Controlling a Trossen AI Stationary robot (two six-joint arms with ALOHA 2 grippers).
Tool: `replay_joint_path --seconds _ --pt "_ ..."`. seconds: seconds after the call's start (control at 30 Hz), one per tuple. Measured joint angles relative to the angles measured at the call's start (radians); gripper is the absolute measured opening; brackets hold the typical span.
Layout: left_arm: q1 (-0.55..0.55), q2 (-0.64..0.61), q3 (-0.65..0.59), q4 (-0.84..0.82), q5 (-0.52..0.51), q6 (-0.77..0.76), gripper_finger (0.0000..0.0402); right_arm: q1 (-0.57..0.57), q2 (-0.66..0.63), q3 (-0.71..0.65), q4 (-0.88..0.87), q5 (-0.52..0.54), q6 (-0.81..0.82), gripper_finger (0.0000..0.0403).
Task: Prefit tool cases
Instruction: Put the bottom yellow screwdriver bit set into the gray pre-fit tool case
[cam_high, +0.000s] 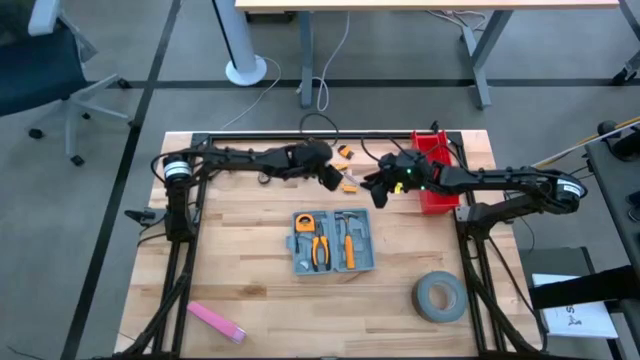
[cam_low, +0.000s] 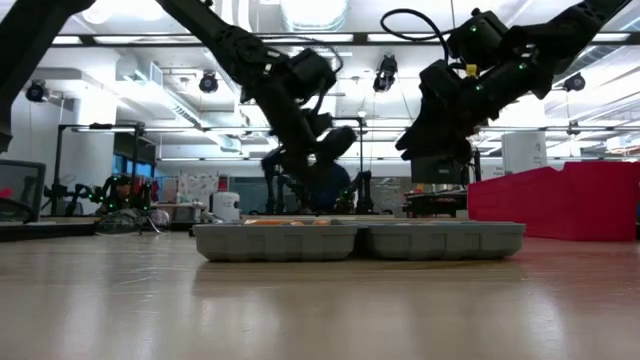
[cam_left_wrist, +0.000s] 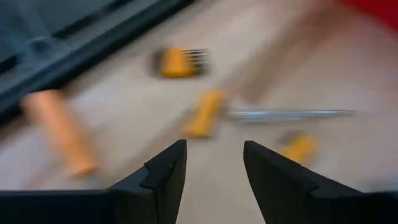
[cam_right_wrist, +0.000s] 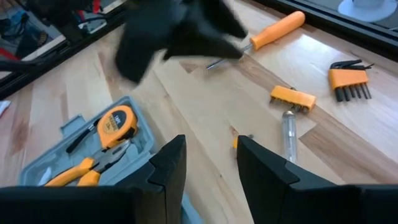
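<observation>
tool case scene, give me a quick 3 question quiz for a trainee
1. True or false: the tool case lies open on the table.
2. Which already sits in the case? A) tape measure B) hex key set C) grey tape roll
3. Fill in: both grippers hover over loose tools between the case and the ____ bin.

Key:
1. True.
2. A. The hex key set lies loose on the wood; the tape roll sits apart, nearer the table's front.
3. Red. The left gripper and right gripper both have empty, parted fingers.
</observation>
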Motion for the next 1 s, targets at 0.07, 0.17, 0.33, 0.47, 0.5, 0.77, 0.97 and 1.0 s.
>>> replay_joint_path --seconds 0.07,0.17,0.33,0.47,0.5,0.77,0.97,1.0 --pt "0.027 0.002 0.000 -0.051 0.007 -0.015 0.0174 0.008 0.000 0.000 0.000 0.000 0.000 0.0122" --pt "0.056 0.007 -0.001 -0.104 0.028 -0.040 0.0180 0.018 0.000 0.000 0.001 0.000 0.000 0.0119" --pt "0.090 0.007 -0.001 -0.105 0.067 -0.048 0.0187 0.020 0.000 0.000 0.010 0.000 -0.002 0.0108" --pt "0.108 0.006 -0.001 -0.092 0.079 -0.053 0.0191 0.020 0.000 0.000 0.034 0.000 -0.006 0.0101" --pt "0.110 0.006 -0.001 -0.094 0.080 -0.058 0.0193 0.020 0.000 0.000 0.036 0.000 -0.008 0.0100" --pt "0.118 0.006 0.002 -0.095 0.143 -0.053 0.0207 0.020 0.000 0.000 0.050 0.000 -0.010 0.0103" --pt "0.155 0.006 0.002 -0.092 0.145 -0.044 0.0218 0.019 0.000 0.000 0.051 0.000 -0.021 0.0116" --pt "0.159 0.006 0.002 -0.092 0.144 -0.044 0.0219 0.019 0.000 0.000 0.051 0.000 -0.026 0.0118"
